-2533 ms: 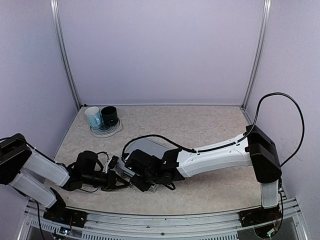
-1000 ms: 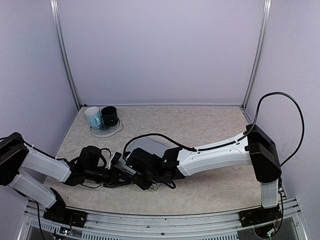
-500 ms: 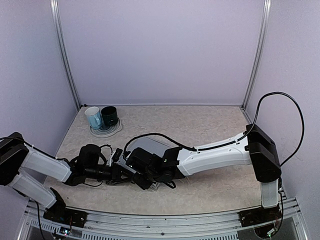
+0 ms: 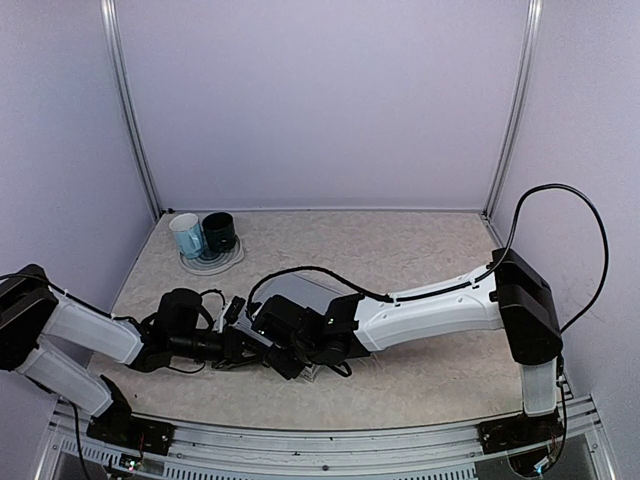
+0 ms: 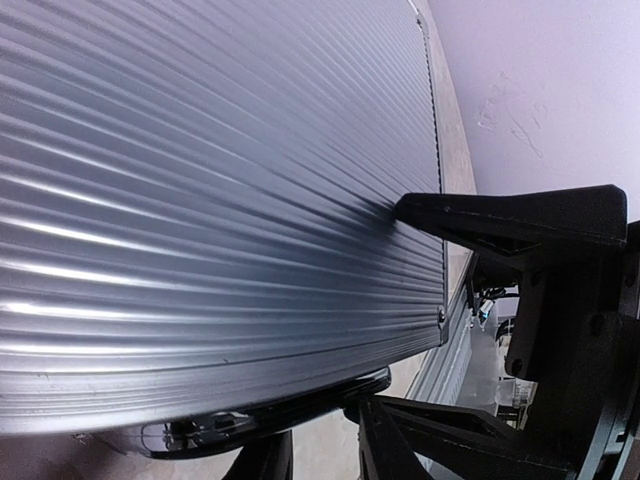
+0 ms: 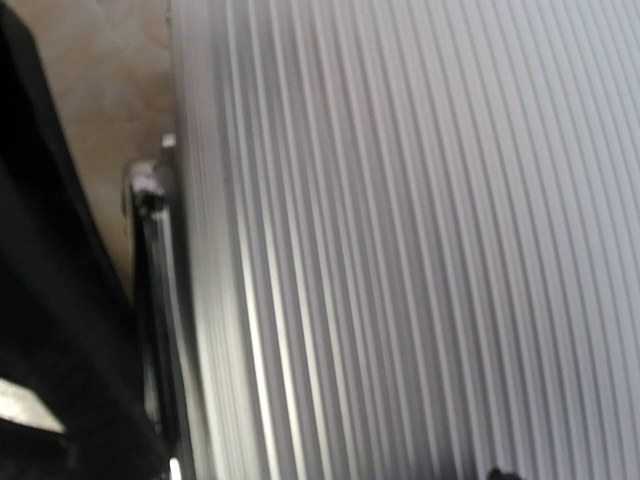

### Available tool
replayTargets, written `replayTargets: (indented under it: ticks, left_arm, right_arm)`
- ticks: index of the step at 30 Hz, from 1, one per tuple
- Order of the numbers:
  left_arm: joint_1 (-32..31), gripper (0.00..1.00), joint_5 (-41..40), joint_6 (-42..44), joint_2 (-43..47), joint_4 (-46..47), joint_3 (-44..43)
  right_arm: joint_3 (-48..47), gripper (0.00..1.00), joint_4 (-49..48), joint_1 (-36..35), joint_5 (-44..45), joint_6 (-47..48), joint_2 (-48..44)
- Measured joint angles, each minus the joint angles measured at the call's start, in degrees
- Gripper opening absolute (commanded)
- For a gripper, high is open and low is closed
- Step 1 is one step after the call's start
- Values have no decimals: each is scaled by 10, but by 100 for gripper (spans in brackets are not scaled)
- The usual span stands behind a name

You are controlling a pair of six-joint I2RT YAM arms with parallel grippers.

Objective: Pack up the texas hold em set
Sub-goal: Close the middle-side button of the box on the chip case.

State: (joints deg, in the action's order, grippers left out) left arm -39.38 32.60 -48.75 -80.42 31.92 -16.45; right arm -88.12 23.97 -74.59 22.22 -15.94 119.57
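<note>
The texas hold em set shows only as its shut silver ribbed case (image 4: 300, 293), flat on the table near the arms. Its lid fills the left wrist view (image 5: 200, 200) and the right wrist view (image 6: 400, 250). My left gripper (image 4: 238, 345) is at the case's near edge. There its fingertips (image 5: 325, 460) stand a little apart just under the black handle (image 5: 250, 425), with bare table in the gap. My right gripper (image 4: 283, 350) sits over the near edge, toward the near-right corner, with its jaws wide. One finger (image 5: 500, 215) lies on the lid and the other (image 6: 40, 300) is beside the edge. The contents are hidden.
A light-blue mug (image 4: 186, 236) and a dark-green mug (image 4: 219, 231) stand on a plate (image 4: 212, 262) at the back left. Purple walls enclose the table on three sides. The right arm stretches across the near middle.
The left arm has edged right, up to the case's near edge. The right arm and the case have not moved.
</note>
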Motion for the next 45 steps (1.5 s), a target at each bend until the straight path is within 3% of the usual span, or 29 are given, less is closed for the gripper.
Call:
replayTargets:
  ticks: [8, 17, 19, 25, 30, 45]
  left_arm:
    - [-5, 28, -5, 0, 6, 11, 9]
    - [-7, 39, -18, 10, 66, 14, 25]
    - [-7, 47, -25, 15, 86, 7, 26]
    - [-7, 84, -74, 37, 163, -66, 33]
    - [-7, 98, -143, 72, 251, -142, 32]
    - [-9, 99, -255, 161, 346, -212, 29]
  right_arm:
    - [0, 69, 0, 0, 0, 0, 0]
    - [0, 69, 0, 0, 0, 0, 0]
    - [0, 69, 0, 0, -1, 0, 0]
    - [5, 68, -5, 1, -4, 1, -2]
    - [29, 67, -31, 10, -29, 7, -18]
    - [80, 66, -76, 37, -109, 36, -52]
